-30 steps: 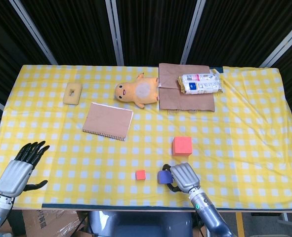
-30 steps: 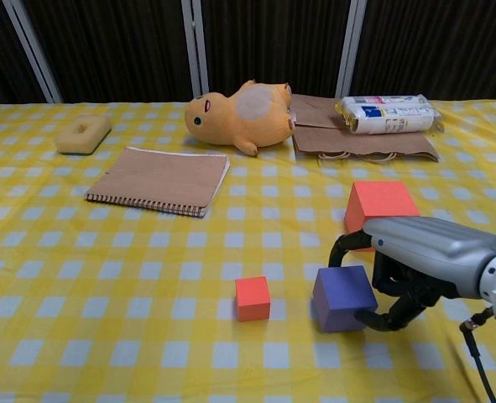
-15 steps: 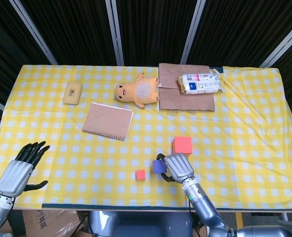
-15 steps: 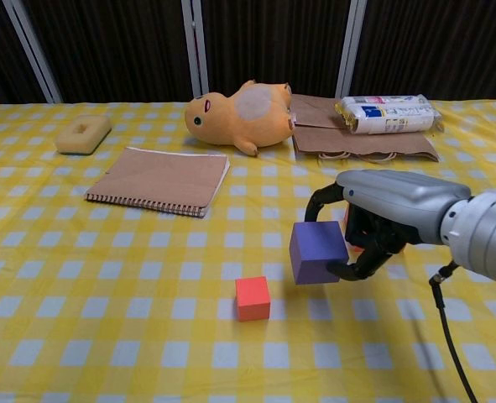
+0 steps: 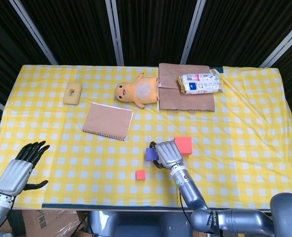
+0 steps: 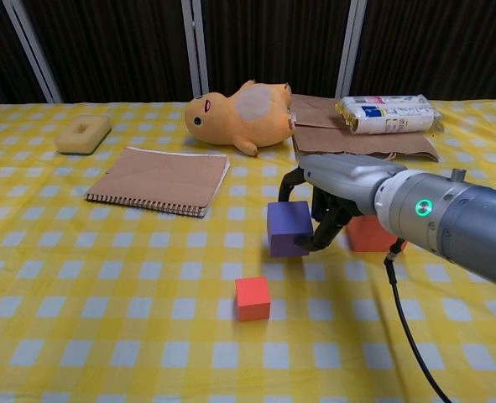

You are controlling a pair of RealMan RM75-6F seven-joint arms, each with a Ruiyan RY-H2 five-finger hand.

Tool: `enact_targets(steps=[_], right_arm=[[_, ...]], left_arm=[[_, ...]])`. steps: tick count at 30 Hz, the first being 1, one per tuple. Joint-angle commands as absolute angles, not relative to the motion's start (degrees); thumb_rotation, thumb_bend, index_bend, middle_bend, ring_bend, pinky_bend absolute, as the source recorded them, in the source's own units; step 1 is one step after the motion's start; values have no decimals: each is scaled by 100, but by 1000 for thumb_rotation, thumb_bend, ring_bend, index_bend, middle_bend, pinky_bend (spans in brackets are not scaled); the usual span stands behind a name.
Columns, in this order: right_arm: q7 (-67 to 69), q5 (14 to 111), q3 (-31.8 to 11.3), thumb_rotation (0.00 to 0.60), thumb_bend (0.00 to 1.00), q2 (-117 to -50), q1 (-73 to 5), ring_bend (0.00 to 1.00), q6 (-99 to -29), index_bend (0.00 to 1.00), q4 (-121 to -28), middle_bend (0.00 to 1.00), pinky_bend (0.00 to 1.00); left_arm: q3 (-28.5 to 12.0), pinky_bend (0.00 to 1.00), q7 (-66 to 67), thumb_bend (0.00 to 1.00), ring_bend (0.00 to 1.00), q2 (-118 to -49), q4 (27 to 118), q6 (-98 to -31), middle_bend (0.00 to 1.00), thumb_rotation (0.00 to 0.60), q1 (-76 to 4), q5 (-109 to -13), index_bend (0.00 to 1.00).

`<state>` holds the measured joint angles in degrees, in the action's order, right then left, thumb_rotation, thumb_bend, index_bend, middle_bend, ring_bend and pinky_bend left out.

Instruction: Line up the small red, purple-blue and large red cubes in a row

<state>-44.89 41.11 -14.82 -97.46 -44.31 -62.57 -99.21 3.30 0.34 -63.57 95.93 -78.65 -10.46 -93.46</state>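
My right hand [image 5: 167, 153] [image 6: 336, 191] grips the purple-blue cube [image 5: 151, 154] [image 6: 289, 228] from its right side, with fingers behind its far side and thumb on its near face. The cube hangs slightly above the cloth, left of the large red cube [image 5: 183, 145] [image 6: 373, 233], which my hand and forearm partly hide in the chest view. The small red cube [image 5: 141, 175] [image 6: 253, 298] lies on the table in front of the purple-blue cube, closer to me. My left hand [image 5: 20, 168] is open at the table's near left corner, holding nothing.
A brown notebook [image 5: 107, 121] [image 6: 160, 180] lies left of centre. A yellow plush toy [image 5: 136, 92] [image 6: 241, 113], a brown paper bag [image 5: 186, 94] with a white packet [image 5: 200, 83] [image 6: 388, 114] on it, and a yellow sponge [image 5: 72, 92] [image 6: 83, 133] sit along the far side.
My right hand has lifted the purple-blue cube off the near table edge and carried it away from me and leftward, to beside the large red cube. The left hand has stayed still.
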Motion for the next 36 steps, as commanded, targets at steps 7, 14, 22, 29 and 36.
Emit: enact_targets(steps=[7,14,22,29,36], right_arm=[[-4477,3793,-1530,600,451,-9808,-4637,1000,-6224,490,-9550,1000,1000],[-4373,3719,-1498,600,451,-9841,-4721,1000,-6214,491,-9349,1000,1000],[-4323,3704,-1439,600,451,-9853,-4783,1000,-6260,490,-9276,1000,1000],[-4325,3718,-1373,600,451,-9858,-4818,1000,-6320,380,-9248,1000,1000],[-4338,3746,-1320,600,451,-9808,-4828,1000,-6412,141,-9357,1000,1000]], left_arm=[[332,0,23,0,0,-6341,9623,-7835,0,600,-1055,-9317,0],[331,0,33,0,0,-6338,9640,-7810,0,600,-1064,-9297,0],[331,0,34,0,0,-6333,9654,-7802,0,600,-1067,-9286,0],[334,0,17,0,0,-6324,9661,-7803,0,600,-1066,-9283,0],[337,0,10,0,0,-6321,9663,-7800,0,600,-1068,-9286,0]])
